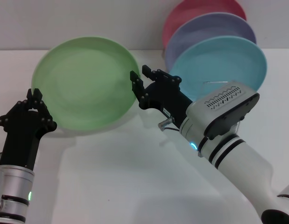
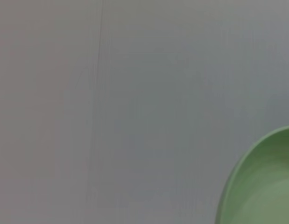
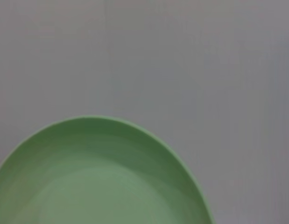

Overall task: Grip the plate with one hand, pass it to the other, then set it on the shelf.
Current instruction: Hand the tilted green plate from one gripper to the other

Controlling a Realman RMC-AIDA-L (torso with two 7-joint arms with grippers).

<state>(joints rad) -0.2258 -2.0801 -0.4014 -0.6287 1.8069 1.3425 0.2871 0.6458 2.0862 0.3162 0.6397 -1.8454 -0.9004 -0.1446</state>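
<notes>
The light green plate (image 1: 86, 81) is held up off the table, tilted toward me. My left gripper (image 1: 35, 103) is shut on its left rim. My right gripper (image 1: 140, 77) is at the plate's right rim, with its fingers apart on either side of the edge. The plate's rim also shows in the left wrist view (image 2: 261, 186), and its inside shows in the right wrist view (image 3: 97, 182). Only thin bits of the silver wire shelf (image 1: 218, 82) show at the back right, mostly hidden behind my right arm.
A turquoise plate (image 1: 228, 63), a lavender plate (image 1: 214, 28) and a pink plate (image 1: 200, 11) stand upright in the shelf at the back right. The white table (image 1: 121, 177) lies below the plate. A grey wall fills both wrist views.
</notes>
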